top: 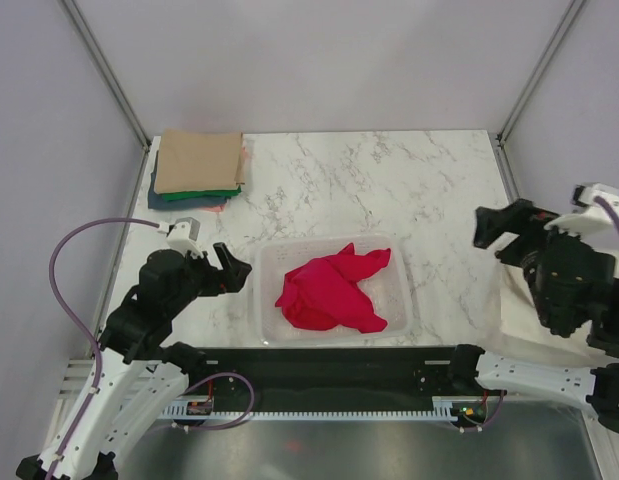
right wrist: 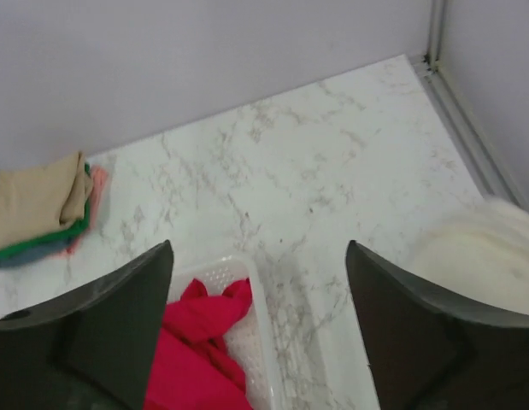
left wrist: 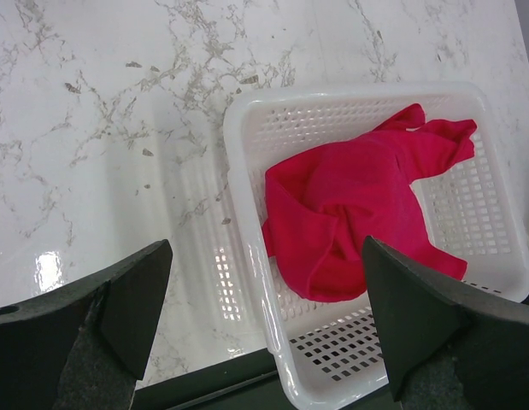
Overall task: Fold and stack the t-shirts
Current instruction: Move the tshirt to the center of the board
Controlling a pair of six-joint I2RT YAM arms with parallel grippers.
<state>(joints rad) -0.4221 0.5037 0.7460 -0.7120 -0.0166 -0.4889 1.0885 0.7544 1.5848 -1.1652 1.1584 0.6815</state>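
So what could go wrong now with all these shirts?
1. The crumpled red cloth t-shirt lies bunched in the white plastic mesh basket; lifting it might snag and drag the basket along.
2. The cream cloth t-shirt sits at the marble table's right edge and could slip off.
3. The folded stack, tan shirt on top, has uneven edges; another shirt might topple it.

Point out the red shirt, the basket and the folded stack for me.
red shirt (top: 327, 293): top view, middle of the crumpled cloth.
basket (left wrist: 349, 92): left wrist view, bare white rim on its far side.
folded stack (top: 197, 160): top view, centre of the tan top layer.
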